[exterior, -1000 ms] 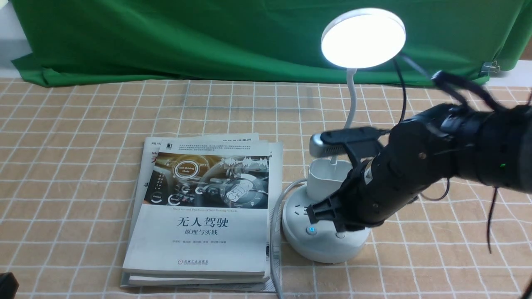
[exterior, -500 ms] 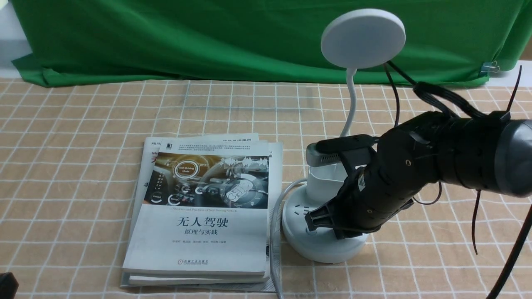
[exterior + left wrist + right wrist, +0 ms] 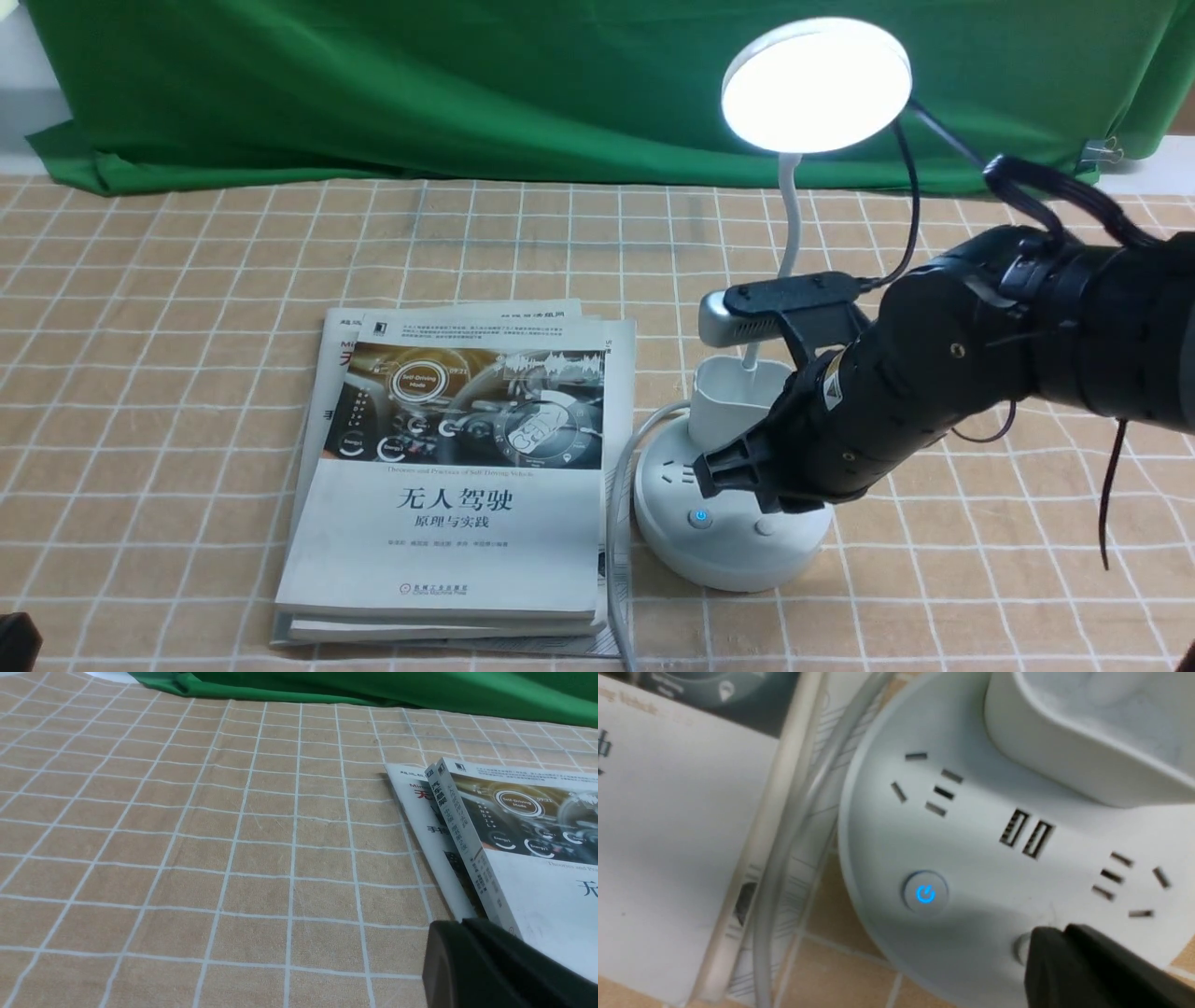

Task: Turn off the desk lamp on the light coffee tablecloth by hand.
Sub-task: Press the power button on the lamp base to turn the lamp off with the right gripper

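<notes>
The white desk lamp stands on the light coffee tablecloth (image 3: 187, 327), its round head (image 3: 815, 86) glowing. On its round base (image 3: 719, 555) a blue power button (image 3: 925, 894) is lit. The hand, my right gripper (image 3: 714, 476), is shut and empty. It hovers low over the base's front, its tip (image 3: 1057, 933) half covering a second, unlit button (image 3: 1021, 947); I cannot tell whether it touches it. My left gripper (image 3: 460, 926) is shut, low over the cloth beside the books.
A stack of books (image 3: 457, 485) lies just left of the lamp base, with the lamp's white cable (image 3: 616, 485) running between them. A green cloth (image 3: 467, 84) hangs across the back. The pen cup (image 3: 733, 401) stands behind the right gripper.
The lamp was lit a second ago, went dark half a second ago with my right gripper lower on the base, and is lit again now. The gripper has lifted slightly.
</notes>
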Robot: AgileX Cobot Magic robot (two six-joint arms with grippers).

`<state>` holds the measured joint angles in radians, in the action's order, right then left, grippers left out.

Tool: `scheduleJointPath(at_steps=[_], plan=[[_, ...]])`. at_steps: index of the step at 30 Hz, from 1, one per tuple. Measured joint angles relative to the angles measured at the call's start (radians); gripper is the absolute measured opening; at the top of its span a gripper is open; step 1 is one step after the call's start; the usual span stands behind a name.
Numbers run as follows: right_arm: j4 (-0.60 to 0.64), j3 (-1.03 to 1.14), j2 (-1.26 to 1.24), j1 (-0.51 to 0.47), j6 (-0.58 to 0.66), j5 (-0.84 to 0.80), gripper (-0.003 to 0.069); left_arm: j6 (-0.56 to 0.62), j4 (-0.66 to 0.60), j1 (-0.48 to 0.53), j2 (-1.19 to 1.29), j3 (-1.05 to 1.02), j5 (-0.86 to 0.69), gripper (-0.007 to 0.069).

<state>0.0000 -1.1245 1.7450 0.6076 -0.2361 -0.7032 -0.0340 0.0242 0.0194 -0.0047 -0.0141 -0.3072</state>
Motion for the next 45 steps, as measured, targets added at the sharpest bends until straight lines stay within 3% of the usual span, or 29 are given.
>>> scheduleJointPath(at_steps=[45], plan=[[0.000, 0.031, 0.033, 0.000, 0.000, 0.049, 0.0036, 0.000, 0.000, 0.000, 0.000, 0.000, 0.000, 0.0005]])
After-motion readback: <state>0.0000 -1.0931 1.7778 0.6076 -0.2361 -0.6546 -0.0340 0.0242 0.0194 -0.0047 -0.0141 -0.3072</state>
